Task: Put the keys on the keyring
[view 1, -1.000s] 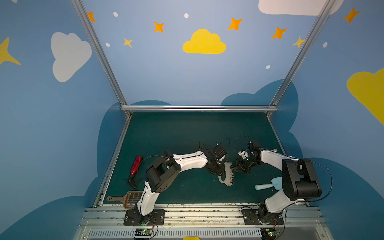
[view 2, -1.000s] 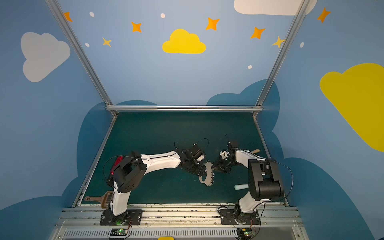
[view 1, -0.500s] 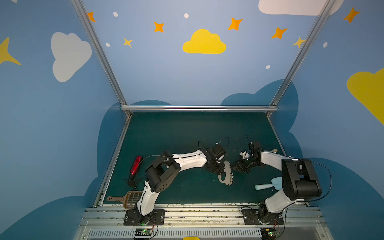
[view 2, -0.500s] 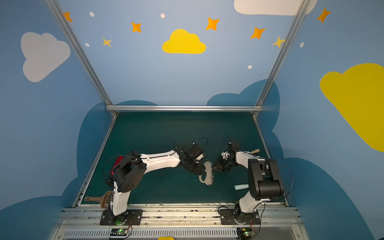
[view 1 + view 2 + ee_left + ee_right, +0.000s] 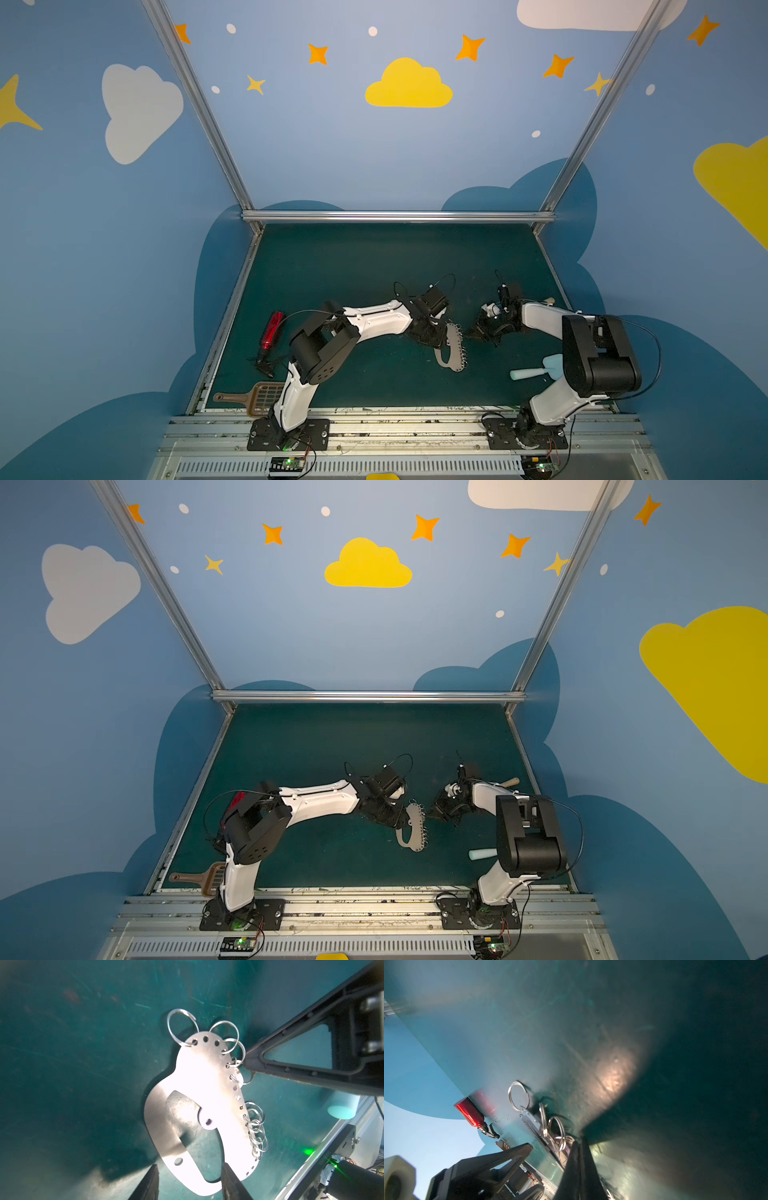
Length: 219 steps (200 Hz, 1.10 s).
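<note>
Step, as I read it: ring prep, before any threading. The keyring [image 5: 451, 353], a grey half-moon plate with rim holes and split rings, is at the front-middle of the green surface [image 5: 353, 266], between the two arms.

The left tool [image 5: 190, 1174] is part-open, with one finger on each side of the plate's broad handle end, and it looks clamped on that end. The plate is tilted; going by the shadow in the left wrist view, its far end is off the surface.

The right tool [image 5: 246, 1064] is fully closed, with its tip at the plate's rim touching a small split ring [image 5: 234, 1061] about mid-rim. I can't tell whether the ring wire is pinched or only nudged. Nothing else shows in it.

The key can't be found in any view. No white-headed key shows in either tool or on the bare surface, so it may be hidden by an arm.

The pale blue spatula [image 5: 534, 373] by the right arm and the red gadget [image 5: 272, 330] at the left are well apart from the work.

Next move, as a judgement: the key has to be located and gripped by its head. Its hole then has to be lined up with the ring's split while the left tool holds the plate rigid. The ring is tiny against the tool tip, so this calls for fine alignment and the ring could easily slip.
</note>
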Each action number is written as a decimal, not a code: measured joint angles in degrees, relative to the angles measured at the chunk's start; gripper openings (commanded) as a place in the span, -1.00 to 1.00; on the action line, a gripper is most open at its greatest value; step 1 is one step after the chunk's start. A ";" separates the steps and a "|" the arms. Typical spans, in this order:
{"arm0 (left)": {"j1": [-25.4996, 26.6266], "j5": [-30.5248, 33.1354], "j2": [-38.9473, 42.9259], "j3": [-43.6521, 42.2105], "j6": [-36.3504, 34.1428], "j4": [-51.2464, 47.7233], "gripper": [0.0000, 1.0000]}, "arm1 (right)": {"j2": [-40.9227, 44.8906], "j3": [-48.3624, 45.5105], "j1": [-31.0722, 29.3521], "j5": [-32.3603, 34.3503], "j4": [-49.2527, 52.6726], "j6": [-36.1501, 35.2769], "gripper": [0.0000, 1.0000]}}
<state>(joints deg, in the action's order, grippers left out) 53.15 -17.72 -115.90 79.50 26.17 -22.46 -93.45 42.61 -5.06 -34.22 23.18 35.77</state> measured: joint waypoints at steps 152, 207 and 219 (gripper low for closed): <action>3.52 9.57 2.82 1.99 -36.96 3.32 0.00 | 6.45 3.80 9.29 -0.79 10.64 -6.58 -0.26; 3.96 10.25 -3.37 9.66 -53.00 4.61 -0.11 | 13.92 4.33 23.06 -0.81 17.66 -13.33 -0.32; 4.22 10.23 -5.07 10.54 -55.04 4.44 -0.11 | 15.47 4.33 25.40 -0.83 18.71 -14.14 -0.33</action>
<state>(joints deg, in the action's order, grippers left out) 57.36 -7.49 -120.97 90.04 -28.86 -18.02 -77.97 46.94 20.34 -35.05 41.89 21.63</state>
